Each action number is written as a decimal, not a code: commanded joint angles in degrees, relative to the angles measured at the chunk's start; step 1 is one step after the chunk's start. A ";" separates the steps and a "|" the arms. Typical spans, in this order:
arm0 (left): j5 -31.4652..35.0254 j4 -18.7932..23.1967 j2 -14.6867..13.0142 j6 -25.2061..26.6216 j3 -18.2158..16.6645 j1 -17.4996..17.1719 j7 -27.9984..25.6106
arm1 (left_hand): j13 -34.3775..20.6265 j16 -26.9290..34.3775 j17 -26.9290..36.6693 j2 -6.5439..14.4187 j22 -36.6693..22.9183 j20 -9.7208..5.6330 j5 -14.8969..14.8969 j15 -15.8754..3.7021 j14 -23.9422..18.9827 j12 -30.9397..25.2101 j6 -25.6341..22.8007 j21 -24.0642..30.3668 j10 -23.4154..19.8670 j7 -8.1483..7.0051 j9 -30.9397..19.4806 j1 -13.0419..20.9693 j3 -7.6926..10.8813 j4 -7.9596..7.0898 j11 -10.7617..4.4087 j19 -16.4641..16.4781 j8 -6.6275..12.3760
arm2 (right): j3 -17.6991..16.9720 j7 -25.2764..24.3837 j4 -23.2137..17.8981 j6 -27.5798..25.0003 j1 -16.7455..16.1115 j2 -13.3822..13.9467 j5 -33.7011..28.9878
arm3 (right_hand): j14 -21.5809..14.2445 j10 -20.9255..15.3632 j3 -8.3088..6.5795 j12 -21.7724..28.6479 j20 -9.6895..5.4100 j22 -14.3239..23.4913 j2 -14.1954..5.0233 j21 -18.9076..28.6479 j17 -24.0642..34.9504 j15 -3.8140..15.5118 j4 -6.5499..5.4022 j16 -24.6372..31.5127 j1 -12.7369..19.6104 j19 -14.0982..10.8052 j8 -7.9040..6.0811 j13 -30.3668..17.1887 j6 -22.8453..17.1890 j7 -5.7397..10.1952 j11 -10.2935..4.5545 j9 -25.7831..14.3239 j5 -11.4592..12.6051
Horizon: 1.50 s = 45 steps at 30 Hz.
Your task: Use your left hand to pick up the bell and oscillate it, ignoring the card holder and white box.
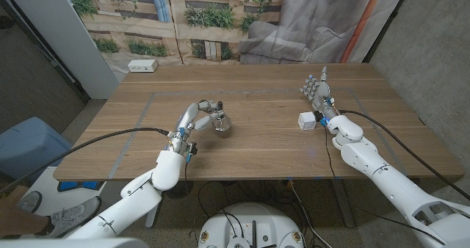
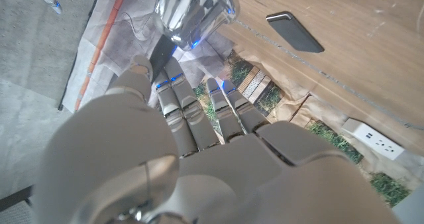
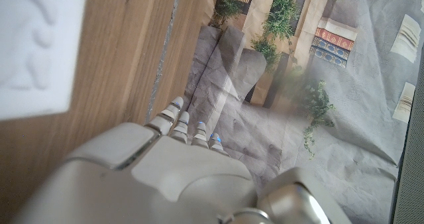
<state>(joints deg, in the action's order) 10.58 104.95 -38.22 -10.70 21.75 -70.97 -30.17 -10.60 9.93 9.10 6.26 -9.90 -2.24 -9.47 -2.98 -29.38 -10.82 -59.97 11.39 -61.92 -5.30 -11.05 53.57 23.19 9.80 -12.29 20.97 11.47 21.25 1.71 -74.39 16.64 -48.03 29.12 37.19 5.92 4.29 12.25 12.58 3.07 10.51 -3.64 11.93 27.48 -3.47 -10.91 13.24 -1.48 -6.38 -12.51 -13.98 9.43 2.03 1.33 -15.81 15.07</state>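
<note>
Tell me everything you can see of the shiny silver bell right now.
The shiny silver metal bell has a polished, mirror-like flared body that reflects its surroundings, seen large in the left wrist view. The left hand grips it by its upper part, fingers reaching to it. It sits left of centre over the wooden table; whether it rests on the wood or is just lifted cannot be told. Its handle can be seen at the fingertips.

A shiny silver bell (image 1: 221,123), a white box (image 1: 307,120), a dark grey card holder (image 2: 295,32), a brown wood-grain table (image 1: 264,94).
</note>
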 commanded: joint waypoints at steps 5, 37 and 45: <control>-2.43 -0.07 0.73 1.45 0.30 -0.07 0.33 | -0.11 -0.11 0.08 0.10 -0.08 0.33 -0.32 -6.69 -0.52 -0.13 -0.27 -0.04 -0.49 0.10 -0.13 -0.25 0.50 -0.14 -0.26 0.23 0.23 | 0.04 -0.02 0.04 0.05 0.01 -0.05 -0.05 | 0.40 0.49 0.30 0.28 0.03 0.18 -5.55 0.38 0.20 -0.21 0.07 0.21 0.18 -0.34 -0.32 -0.31 0.40 -0.04 -0.02 -0.16 0.25; -1.01 -2.42 -2.42 0.18 -2.19 -3.07 -2.37 | -0.12 -0.03 0.14 0.24 -0.08 0.37 -0.34 -6.82 -0.68 -0.03 -0.18 -0.05 -0.19 0.20 -0.14 -0.24 0.76 -0.10 -0.29 0.17 0.19 | 0.02 0.01 0.04 0.00 0.05 -0.02 -0.02 | 0.42 0.49 0.31 0.27 0.05 0.18 -5.54 0.38 0.20 -0.29 0.07 0.20 0.18 -0.34 -0.32 -0.31 0.39 -0.06 0.04 -0.17 0.25; -1.92 -2.07 -2.78 1.25 -2.81 -4.37 -2.36 | -0.12 -0.01 0.16 0.08 -0.08 0.32 -0.31 -6.81 -0.63 0.03 -0.42 -0.02 0.15 0.16 -0.14 -0.13 0.68 0.02 -0.40 0.24 0.28 | 0.05 -0.01 0.08 0.01 0.10 -0.06 -0.05 | 0.41 0.48 0.31 0.28 0.03 0.18 -5.54 0.39 0.20 -0.29 0.08 0.20 0.18 -0.36 -0.31 -0.31 0.43 -0.10 0.03 -0.17 0.25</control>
<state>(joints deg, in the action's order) 9.44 102.50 -39.82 -10.57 20.19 -72.85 -32.38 -10.54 9.93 9.10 6.10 -9.89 -2.24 -9.53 -2.97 -29.38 -10.80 -59.95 11.39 -61.98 -5.32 -11.06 53.42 23.42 9.88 -12.41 20.97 11.29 21.28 1.68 -74.41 16.66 -48.01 29.13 37.16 5.92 4.29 12.25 12.58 3.07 10.51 -3.64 11.93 27.48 -3.47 -10.91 13.24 -1.48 -6.38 -12.51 -13.97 9.43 2.03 1.33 -15.81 15.07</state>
